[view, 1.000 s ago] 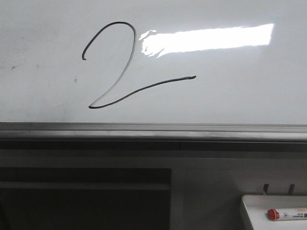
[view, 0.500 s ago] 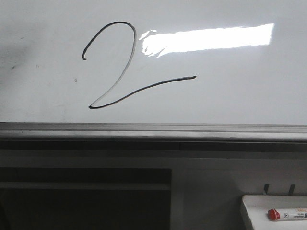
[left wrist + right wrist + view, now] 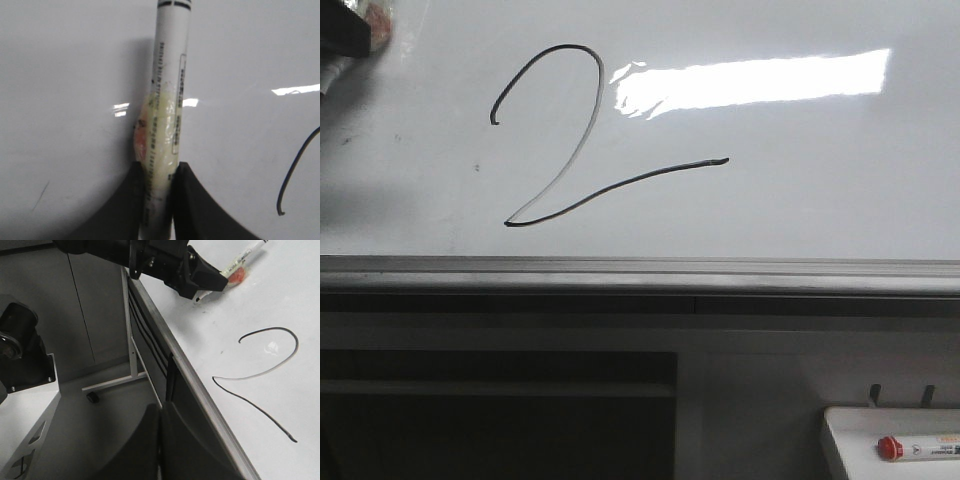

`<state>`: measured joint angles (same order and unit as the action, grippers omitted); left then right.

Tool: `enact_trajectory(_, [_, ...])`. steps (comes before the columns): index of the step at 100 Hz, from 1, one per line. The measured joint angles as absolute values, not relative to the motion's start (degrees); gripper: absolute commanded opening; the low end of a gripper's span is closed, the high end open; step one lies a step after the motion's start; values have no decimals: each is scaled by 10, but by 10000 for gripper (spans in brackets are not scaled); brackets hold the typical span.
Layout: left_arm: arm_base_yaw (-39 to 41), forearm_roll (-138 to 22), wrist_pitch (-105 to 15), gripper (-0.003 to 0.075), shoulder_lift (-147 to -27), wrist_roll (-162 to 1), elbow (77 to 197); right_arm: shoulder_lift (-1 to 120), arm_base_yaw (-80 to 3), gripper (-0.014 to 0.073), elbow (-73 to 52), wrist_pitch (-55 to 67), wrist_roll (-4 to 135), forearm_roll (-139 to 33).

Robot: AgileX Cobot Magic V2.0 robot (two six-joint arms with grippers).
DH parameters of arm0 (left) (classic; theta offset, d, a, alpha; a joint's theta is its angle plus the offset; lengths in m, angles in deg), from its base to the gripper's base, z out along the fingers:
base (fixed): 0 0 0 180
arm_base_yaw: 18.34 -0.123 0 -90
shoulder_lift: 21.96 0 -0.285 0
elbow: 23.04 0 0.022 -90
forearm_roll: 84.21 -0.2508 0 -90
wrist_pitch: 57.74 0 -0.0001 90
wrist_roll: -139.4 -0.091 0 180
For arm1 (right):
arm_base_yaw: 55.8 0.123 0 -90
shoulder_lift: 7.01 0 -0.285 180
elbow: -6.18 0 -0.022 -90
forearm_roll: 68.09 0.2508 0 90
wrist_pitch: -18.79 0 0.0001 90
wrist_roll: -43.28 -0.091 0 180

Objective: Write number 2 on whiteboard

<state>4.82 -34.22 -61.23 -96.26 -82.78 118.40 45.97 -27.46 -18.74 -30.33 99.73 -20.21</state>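
The number 2 is drawn in thin black line on the whiteboard, with a rounded hook, a diagonal and a long tail. My left gripper is shut on a white marker wrapped in yellowish tape, held over bare board left of the 2's hook. It shows at the front view's top left corner. The right wrist view shows the left gripper, the marker and the 2. My right gripper is shut and empty, below the board's edge.
A grey metal rail runs along the whiteboard's near edge. A small white tray at the lower right holds a red-capped marker. A bright light reflection lies on the board. A metal stand shows beneath.
My left gripper with the marker has come into the front view at the top left corner; it was out of view before. The drawn 2 is unchanged.
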Motion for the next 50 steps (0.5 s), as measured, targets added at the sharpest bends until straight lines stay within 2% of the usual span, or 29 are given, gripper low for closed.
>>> enact_trajectory(14, [48, -342, -613, -16, -975, -828, 1193, 460, -275, -71, -188, -303, 995, -198])
enact_trajectory(21, [48, -342, -613, 33, -979, -828, 1194, 460, -275, -71, -189, -303, 995, -194])
enact_trajectory(28, [48, -342, -610, 144, -981, -828, 1195, 460, -275, -71, -192, -303, 995, -188])
enact_trajectory(42, [48, -341, -596, 427, -993, -828, 1195, 460, -275, -71, -194, -304, 995, -183])
enact_trajectory(50, [48, -341, -587, 486, -993, -828, 1195, 460, -275, -71, -194, -305, 995, -180])
